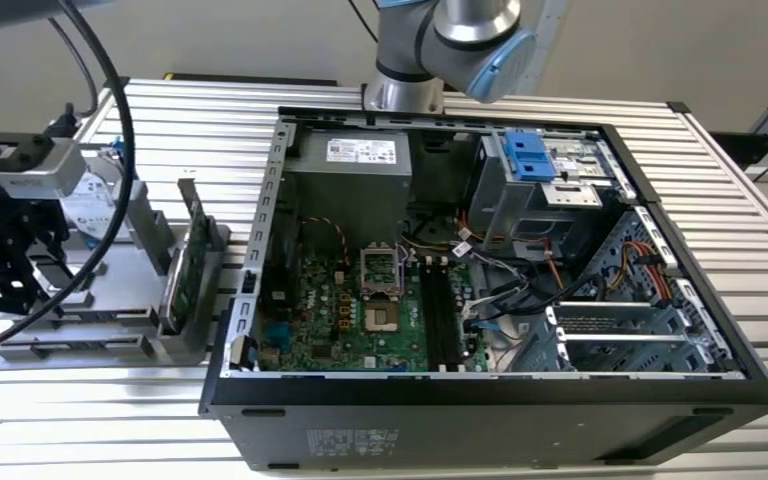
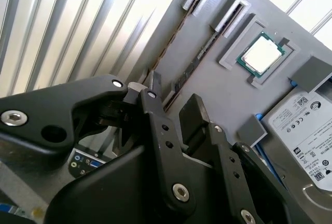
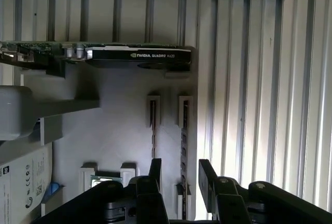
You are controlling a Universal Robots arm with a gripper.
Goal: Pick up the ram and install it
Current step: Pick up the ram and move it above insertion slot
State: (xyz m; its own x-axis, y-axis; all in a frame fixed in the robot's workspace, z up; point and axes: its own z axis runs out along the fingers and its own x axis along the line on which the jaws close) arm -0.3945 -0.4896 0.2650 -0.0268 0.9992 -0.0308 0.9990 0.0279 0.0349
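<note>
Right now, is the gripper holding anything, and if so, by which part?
Nothing is held. In the first wrist view the gripper is open over the ram, which lies in a slot of the grey tray.

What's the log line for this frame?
phase: pre-grasp | gripper: open, empty, lined up over ram | ram: standing in gray tray slot, not yet installed
</note>
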